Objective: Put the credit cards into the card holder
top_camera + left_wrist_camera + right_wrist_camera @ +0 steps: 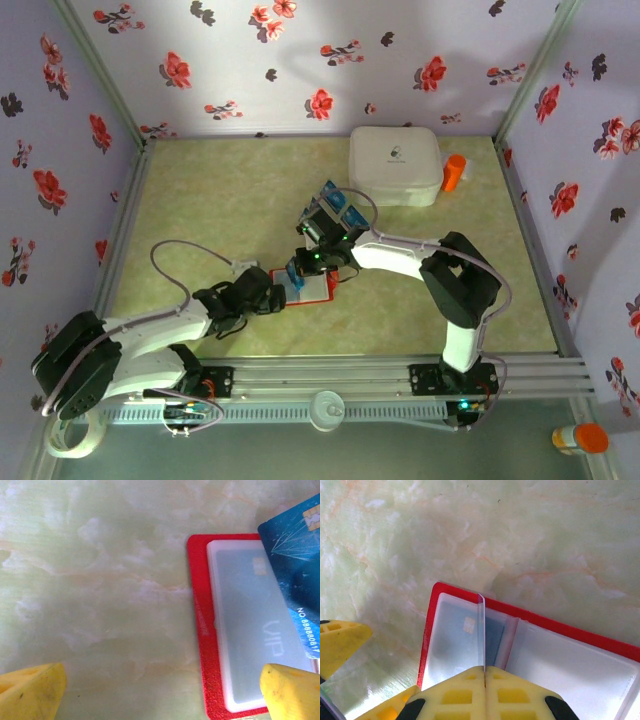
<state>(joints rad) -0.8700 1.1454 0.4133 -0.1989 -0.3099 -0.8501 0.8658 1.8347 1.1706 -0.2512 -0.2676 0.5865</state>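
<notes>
Green marbled table (200,200), floral walls; top view: card holder (315,287) lies open, left gripper (280,297) at its left edge, right gripper (297,272) just above it. Left wrist: fingers (31,694) spread wide, holding nothing, 1 overlapping the holder's corner, contact unclear, probably steadying it; blue credit card (292,570) tilts above the holder, partly over a pocketed VIP card (250,625). Right wrist: tips pressed together, pinching that blue credit card edge-on, probably aiming it into a pocket.

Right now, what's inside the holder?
The holder shows a pale card with a chip and VIP lettering. The blue card overhangs its top right, hiding what lies beneath.
</notes>
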